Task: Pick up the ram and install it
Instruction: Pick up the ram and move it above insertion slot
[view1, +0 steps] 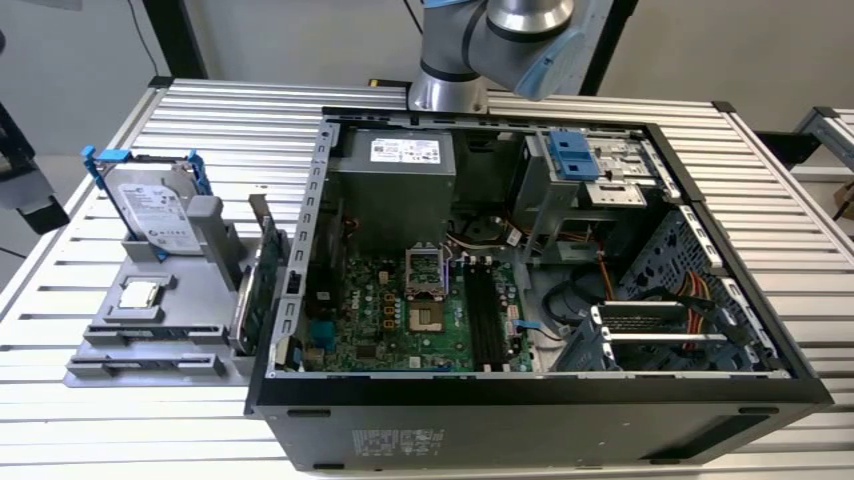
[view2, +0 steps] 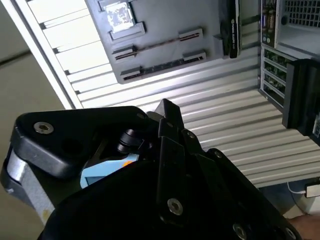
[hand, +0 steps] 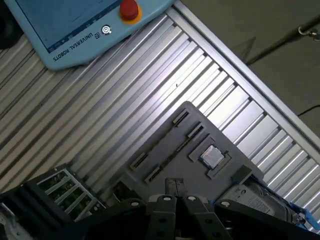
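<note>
The pincer (hand: 175, 192) is clenched. It hangs over the table (hand: 125, 90), with the tray (view1: 100, 350) the nearest thing beneath it and not touched. On that one tray, from the exterior view's left, are one drive (view1: 154, 215) and one chip (view1: 140, 295). Next comes what seems the ram (view1: 242, 312), a thin stick on edge just beside one green card (view1: 271, 265). Farther from the pincer lies one open case (view1: 534, 400), its black slots (view1: 483, 320) unfilled.

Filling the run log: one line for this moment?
gripper: raised, holding nothing | long thin ram stick: in grey plastic holder, untouched
</note>
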